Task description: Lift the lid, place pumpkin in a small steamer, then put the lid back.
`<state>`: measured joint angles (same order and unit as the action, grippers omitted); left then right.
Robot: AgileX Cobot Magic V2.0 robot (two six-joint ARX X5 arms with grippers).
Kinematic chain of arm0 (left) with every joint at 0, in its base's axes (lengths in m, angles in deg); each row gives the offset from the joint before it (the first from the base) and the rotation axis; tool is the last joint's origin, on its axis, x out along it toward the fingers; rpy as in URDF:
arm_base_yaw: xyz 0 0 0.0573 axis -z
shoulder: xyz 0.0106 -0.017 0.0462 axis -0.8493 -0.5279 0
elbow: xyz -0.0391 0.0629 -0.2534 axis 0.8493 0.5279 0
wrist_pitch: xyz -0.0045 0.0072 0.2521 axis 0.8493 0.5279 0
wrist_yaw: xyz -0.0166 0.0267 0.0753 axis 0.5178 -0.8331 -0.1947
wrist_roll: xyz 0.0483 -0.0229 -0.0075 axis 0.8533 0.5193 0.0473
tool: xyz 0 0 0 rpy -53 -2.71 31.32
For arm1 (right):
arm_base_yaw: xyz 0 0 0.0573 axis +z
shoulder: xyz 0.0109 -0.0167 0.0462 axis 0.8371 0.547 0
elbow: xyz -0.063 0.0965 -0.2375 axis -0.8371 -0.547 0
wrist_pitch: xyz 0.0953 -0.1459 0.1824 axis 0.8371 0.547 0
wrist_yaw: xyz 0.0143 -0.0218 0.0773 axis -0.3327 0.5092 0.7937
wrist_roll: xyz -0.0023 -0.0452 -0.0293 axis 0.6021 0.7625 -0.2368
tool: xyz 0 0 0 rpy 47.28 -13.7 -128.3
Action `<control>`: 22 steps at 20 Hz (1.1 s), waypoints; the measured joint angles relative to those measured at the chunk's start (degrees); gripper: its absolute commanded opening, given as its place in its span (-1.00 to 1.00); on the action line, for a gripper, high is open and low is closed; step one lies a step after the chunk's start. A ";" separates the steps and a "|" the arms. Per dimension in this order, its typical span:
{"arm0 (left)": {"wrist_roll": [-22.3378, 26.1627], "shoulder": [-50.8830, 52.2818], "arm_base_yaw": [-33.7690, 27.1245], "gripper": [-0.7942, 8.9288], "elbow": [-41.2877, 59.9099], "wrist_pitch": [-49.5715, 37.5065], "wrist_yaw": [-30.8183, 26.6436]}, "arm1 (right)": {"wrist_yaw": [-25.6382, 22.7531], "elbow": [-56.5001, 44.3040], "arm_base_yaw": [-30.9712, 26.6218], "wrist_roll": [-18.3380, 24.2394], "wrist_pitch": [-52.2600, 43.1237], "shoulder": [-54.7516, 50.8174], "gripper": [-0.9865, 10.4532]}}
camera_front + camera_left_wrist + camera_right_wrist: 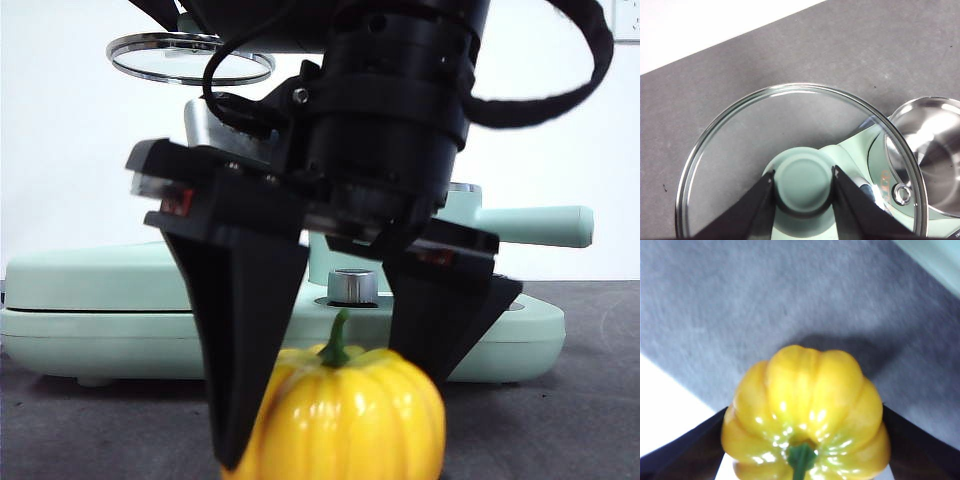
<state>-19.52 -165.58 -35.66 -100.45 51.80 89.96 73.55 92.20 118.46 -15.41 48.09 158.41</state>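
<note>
My right gripper straddles the yellow-orange pumpkin low at the front of the table, one black jaw against each side; the right wrist view shows the pumpkin between the jaws of this gripper. My left gripper is shut on the mint-green knob of the glass lid and holds it up in the air; the lid shows at the upper left of the front view. The small steamer stands open, steel inside showing. Its long handle sticks out behind the right arm.
The mint-green appliance base with its flat griddle cover runs across the back of the dark mat. A chrome dial sits on it behind the pumpkin. The mat's pale edge lies close to the pumpkin.
</note>
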 measured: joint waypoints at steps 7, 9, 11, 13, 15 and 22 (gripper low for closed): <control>0.00 0.00 -3.37 -0.80 0.00 0.02 -0.07 | -0.66 20.65 -5.73 6.03 21.38 0.02 -0.29; -0.02 0.00 -3.52 -0.80 0.00 0.02 0.00 | -1.66 27.91 -8.96 8.70 24.57 0.02 -0.29; -0.02 0.00 -3.63 -0.80 0.00 0.02 0.00 | -2.99 34.45 -13.05 11.23 26.23 0.17 -0.29; -0.02 0.00 -3.78 -0.80 0.00 0.02 0.00 | -3.34 41.13 -17.49 13.66 28.89 1.57 -0.29; -0.02 0.00 -3.89 -0.80 0.00 0.02 -0.02 | -3.45 47.17 -21.79 15.78 30.82 4.70 -0.29; -0.02 0.00 -3.89 -0.80 0.00 0.04 0.00 | -3.48 56.39 -30.42 20.39 31.82 16.41 -0.29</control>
<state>-19.54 -165.58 -39.55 -100.45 51.84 89.96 70.07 148.59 88.04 4.98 79.91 174.83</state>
